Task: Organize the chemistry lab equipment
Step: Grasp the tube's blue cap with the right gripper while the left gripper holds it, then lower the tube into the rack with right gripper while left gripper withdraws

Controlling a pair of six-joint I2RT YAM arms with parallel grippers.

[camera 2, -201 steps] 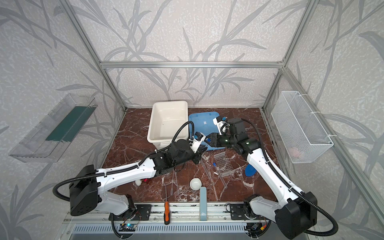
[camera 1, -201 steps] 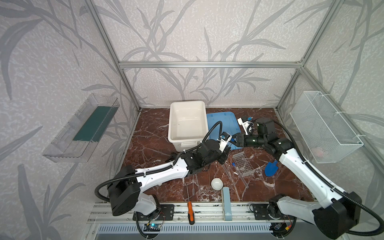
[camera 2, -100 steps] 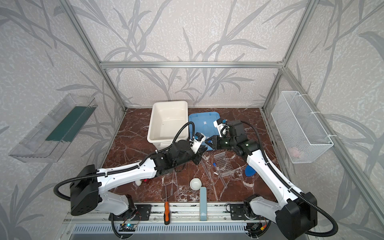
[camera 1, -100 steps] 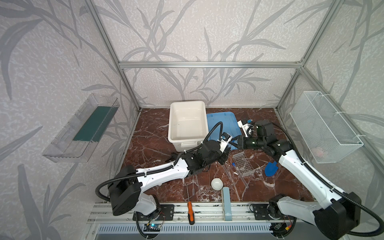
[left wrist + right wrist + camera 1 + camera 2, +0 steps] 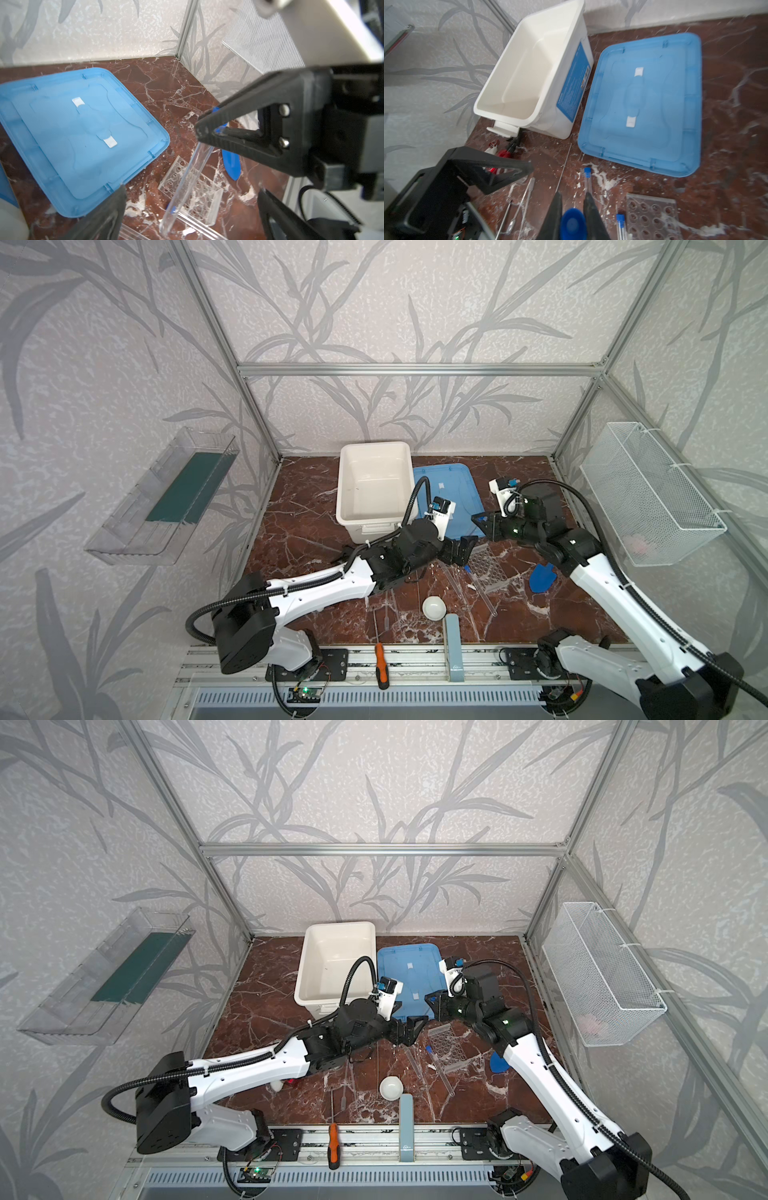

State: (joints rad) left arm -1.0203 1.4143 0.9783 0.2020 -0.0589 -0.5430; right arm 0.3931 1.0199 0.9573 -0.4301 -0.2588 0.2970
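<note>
My right gripper (image 5: 573, 195) is shut on the blue cap (image 5: 573, 224) of a long clear tube (image 5: 187, 182). The tube hangs slanted above the clear holed rack (image 5: 205, 193), between the spread fingers of my open left gripper (image 5: 190, 195), which touch nothing. In both top views the two grippers (image 5: 465, 551) (image 5: 482, 522) meet just in front of the blue lid. Two more blue-capped tubes (image 5: 587, 178) (image 5: 620, 226) lie on the table beside the rack (image 5: 488, 570). Thin droppers (image 5: 525, 199) lie to its left. The white round dish (image 5: 434, 608) sits nearer the front.
An empty white bin (image 5: 374, 485) stands at the back with its blue lid (image 5: 453, 489) flat beside it. A blue scoop (image 5: 542, 576) lies right of the rack. A red spray bottle (image 5: 504, 153) lies under my left arm. A screwdriver (image 5: 381, 664) and grey block (image 5: 452, 639) sit at the front rail.
My left gripper has sprung open and let go of the tube. The right gripper closed on the tube's cap and now holds it alone.
</note>
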